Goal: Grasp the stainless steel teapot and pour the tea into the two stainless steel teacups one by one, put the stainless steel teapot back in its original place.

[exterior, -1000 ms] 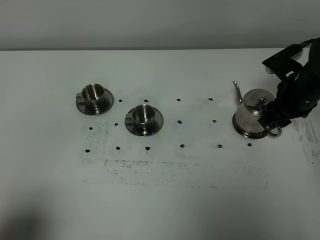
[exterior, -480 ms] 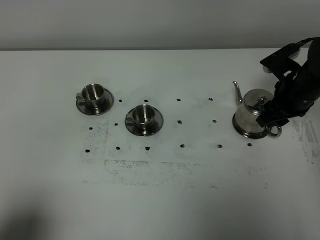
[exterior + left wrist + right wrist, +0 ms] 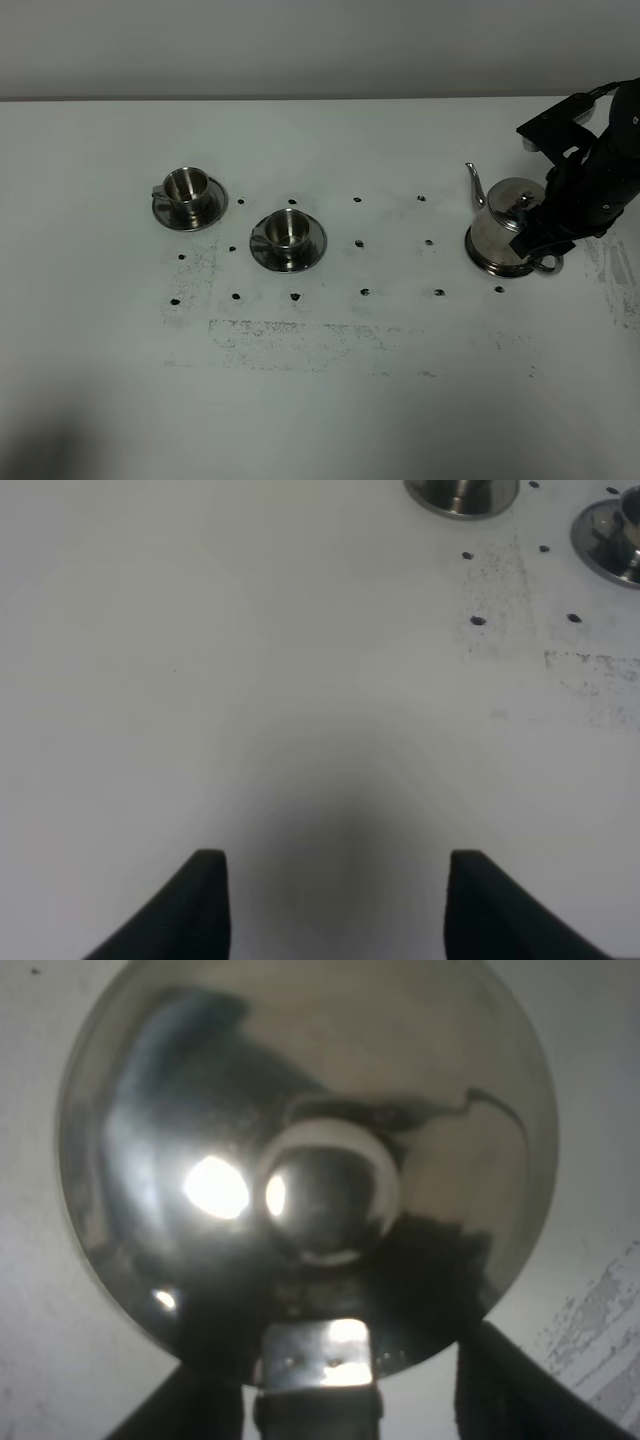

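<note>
Two teacups (image 3: 187, 187) on saucers (image 3: 220, 204); teapot (image 3: 503, 228) lidded, upright.

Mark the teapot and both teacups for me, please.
Stainless steel teapot (image 3: 495, 238): exterior high view, on its body.
Teacup nearer the teapot (image 3: 287, 229): exterior high view, inside its bowl.
Farther teacup (image 3: 186, 187): exterior high view, inside its bowl.

We see a white table (image 3: 320, 420) with small black dots (image 3: 361, 243) in loose rows across its middle. Toward the front edge runs a band of dark speckled scuffing (image 3: 290, 340), perhaps worn ink. A grey wall (image 3: 300, 45) rises behind the far edge.
</note>
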